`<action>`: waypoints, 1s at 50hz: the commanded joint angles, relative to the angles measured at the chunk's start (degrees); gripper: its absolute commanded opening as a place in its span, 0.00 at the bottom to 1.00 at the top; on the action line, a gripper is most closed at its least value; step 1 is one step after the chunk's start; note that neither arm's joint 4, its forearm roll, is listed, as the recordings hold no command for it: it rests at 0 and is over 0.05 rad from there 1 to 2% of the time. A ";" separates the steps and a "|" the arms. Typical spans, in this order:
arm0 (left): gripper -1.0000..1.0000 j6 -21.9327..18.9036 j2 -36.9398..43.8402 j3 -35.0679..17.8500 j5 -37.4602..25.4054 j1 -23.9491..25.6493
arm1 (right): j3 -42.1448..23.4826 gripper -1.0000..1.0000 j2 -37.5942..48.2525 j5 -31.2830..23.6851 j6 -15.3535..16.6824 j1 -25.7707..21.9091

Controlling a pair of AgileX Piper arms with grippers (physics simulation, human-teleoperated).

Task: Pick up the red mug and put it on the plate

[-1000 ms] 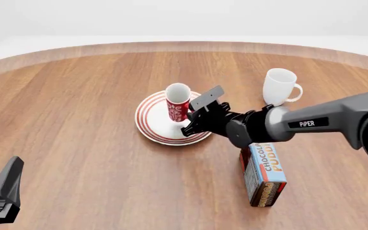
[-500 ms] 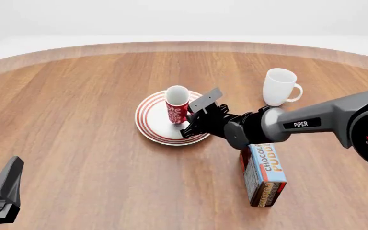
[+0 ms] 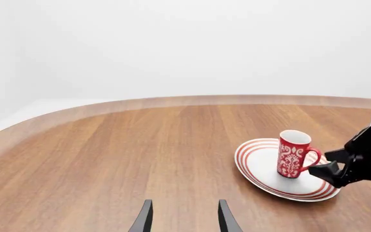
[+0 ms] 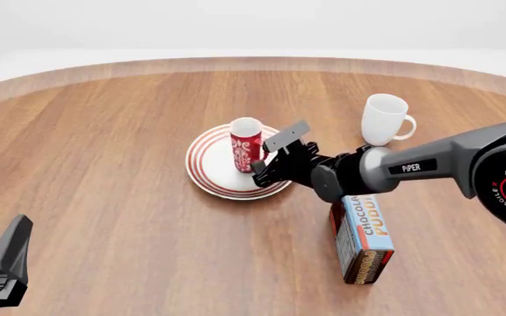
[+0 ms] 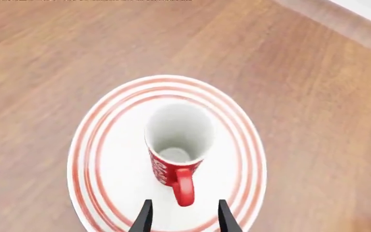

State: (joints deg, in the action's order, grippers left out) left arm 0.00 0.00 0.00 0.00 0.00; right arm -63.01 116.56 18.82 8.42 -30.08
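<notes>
The red mug (image 4: 246, 145) with its white floral pattern stands upright on the red-ringed white plate (image 4: 207, 172) in the middle of the table. My right gripper (image 4: 267, 169) is open and empty just to the right of the mug, low over the plate's rim. In the right wrist view the mug (image 5: 179, 140) stands on the plate (image 5: 105, 159), and its handle (image 5: 184, 191) points at the open gripper (image 5: 185, 203). My left gripper (image 3: 185, 205) is open and empty near the table's front left. It sees the mug (image 3: 292, 155) on the plate (image 3: 256, 166).
A plain white mug (image 4: 383, 118) stands behind and to the right of the plate. A chocolate pudding box (image 4: 363, 240) lies flat under the right arm, in front and to the right of the plate. The table's curved far edge (image 4: 253, 62) runs along the back.
My right gripper has drawn back a little from the red mug, which stays standing on the plate. The left arm has not moved.
</notes>
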 commanded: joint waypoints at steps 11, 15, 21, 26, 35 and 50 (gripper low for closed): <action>1.00 0.00 0.00 0.00 0.00 0.00 | -0.01 1.00 -0.21 0.52 -0.06 0.92; 1.00 0.00 0.00 0.00 0.00 0.00 | 0.45 1.00 -0.45 0.89 -0.10 0.96; 1.00 0.00 0.00 0.00 0.00 0.00 | 0.45 1.00 -0.38 0.92 0.19 1.05; 1.00 0.00 0.00 0.00 0.00 0.00 | 0.84 1.00 -0.85 0.91 0.21 0.97; 1.00 0.00 0.00 0.00 0.00 0.00 | 3.47 1.00 -4.58 0.73 0.03 0.34; 1.00 0.00 0.00 0.00 0.00 0.00 | 10.51 1.00 -13.75 1.23 0.57 0.46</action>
State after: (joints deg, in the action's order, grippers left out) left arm 0.00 0.00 0.00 0.00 0.00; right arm -56.40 107.93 19.93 8.74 -29.69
